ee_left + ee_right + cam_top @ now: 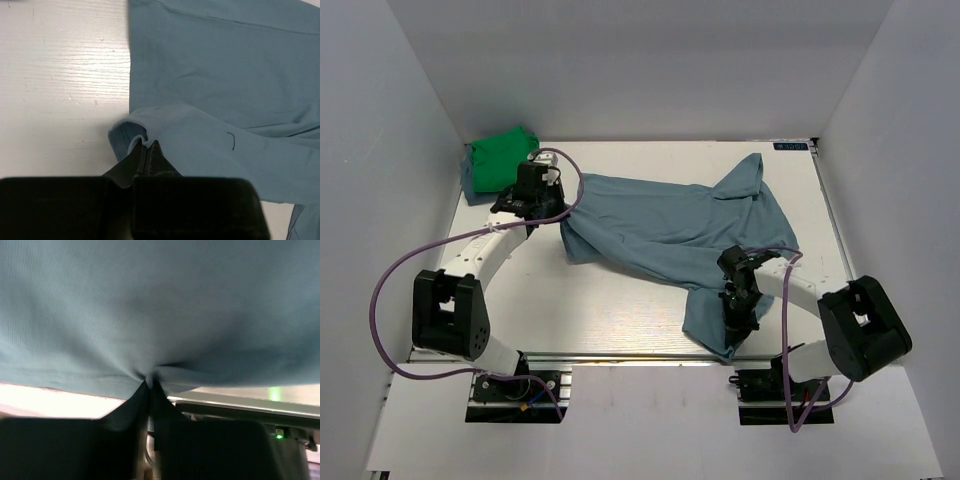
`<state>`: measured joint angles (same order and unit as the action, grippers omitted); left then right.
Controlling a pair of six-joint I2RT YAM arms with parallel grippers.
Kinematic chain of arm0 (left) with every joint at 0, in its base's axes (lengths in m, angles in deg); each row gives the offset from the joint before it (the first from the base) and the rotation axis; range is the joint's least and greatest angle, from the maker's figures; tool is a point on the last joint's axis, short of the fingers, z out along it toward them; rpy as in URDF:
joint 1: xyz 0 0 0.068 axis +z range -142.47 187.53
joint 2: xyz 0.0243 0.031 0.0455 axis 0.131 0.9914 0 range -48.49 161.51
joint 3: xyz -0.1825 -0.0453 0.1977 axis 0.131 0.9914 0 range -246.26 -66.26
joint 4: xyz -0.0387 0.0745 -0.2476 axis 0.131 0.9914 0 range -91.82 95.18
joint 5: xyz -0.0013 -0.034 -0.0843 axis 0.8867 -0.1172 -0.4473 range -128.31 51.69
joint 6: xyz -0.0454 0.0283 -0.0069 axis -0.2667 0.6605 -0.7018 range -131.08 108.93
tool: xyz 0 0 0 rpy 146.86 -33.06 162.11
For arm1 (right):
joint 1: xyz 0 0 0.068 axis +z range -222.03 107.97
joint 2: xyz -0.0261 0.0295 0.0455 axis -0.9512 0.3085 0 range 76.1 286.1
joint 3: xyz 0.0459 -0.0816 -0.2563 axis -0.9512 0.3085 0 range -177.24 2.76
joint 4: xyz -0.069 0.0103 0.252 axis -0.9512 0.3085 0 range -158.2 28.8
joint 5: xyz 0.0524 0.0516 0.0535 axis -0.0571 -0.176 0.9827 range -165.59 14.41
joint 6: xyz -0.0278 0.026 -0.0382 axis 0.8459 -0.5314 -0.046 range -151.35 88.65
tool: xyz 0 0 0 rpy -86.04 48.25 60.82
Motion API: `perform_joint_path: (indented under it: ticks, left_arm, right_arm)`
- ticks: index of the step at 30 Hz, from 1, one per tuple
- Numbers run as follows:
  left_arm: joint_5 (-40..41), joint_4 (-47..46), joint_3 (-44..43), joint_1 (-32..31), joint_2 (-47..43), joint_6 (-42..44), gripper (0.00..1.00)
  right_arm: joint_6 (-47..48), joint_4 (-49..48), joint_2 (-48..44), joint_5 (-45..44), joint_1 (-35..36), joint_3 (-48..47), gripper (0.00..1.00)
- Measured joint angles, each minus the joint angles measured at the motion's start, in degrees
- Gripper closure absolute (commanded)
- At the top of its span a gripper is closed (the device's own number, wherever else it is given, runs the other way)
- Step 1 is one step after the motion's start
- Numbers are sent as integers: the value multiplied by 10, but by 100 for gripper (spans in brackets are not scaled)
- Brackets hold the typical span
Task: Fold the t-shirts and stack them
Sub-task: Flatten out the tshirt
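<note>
The blue-grey t-shirt (pixel 665 225) lies spread and rumpled across the middle of the table, one flap reaching the near edge. My left gripper (pixel 561 214) sits at the shirt's left edge. In the left wrist view that gripper (pixel 148 145) is shut on a small raised fold of the blue-grey t-shirt (pixel 225 85). My right gripper (pixel 739 322) is over the shirt's near flap. The right wrist view shows this gripper (pixel 150 382) shut on a pinch of the blue-grey t-shirt (pixel 150 305), which fills the view. The green t-shirt (pixel 500 161) sits folded in the far left corner.
White walls (pixel 410 120) close in the table on the left, back and right. A metal rail (pixel 620 355) runs along the near edge beside the right gripper. Purple cables (pixel 382 290) loop off both arms. Bare tabletop (pixel 610 300) shows in front of the shirt.
</note>
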<state>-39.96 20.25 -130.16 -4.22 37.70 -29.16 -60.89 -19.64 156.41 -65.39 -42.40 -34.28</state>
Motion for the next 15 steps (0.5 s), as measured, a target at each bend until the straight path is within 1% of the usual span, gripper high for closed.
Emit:
perform_joint_path:
  ticks: [3,6,11,15]
  left_arm:
    - [-11,0,-1,0,3,-1,100]
    - [-20,-2,-24,0,30,-2,100]
    - [-25,-13,-101,0,132,-6,100]
    - [-25,-21,-173,0,234,-13,100]
  right_arm:
    - [4,3,-7,-25,0,-12,100]
    - [13,22,-29,-74,0,-73,100]
    - [26,14,-67,-162,-6,-209,100]
    - [32,-2,-64,-225,-23,-242,100]
